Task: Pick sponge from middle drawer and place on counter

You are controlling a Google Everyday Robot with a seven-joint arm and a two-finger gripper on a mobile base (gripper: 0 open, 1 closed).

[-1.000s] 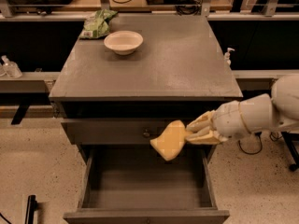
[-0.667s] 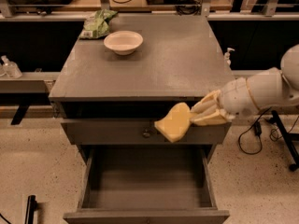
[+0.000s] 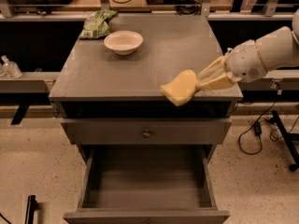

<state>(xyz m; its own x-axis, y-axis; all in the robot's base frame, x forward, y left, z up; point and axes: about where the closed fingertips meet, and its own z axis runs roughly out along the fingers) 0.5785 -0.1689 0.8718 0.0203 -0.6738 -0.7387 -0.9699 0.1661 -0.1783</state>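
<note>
The pale yellow sponge hangs in the air at the counter's front edge, right of centre. My gripper comes in from the right and is shut on the sponge's right end. The counter is a broad dark grey cabinet top. Below it the middle drawer is pulled wide open and its flat bottom is bare.
A cream bowl and a green plastic bag sit at the counter's back left. A closed grey drawer panel with a small knob is above the open drawer. Cables and a stand leg lie on the floor at the right.
My gripper has lifted the sponge from in front of the closed drawer panel up and to the right, to the level of the counter's front edge.
</note>
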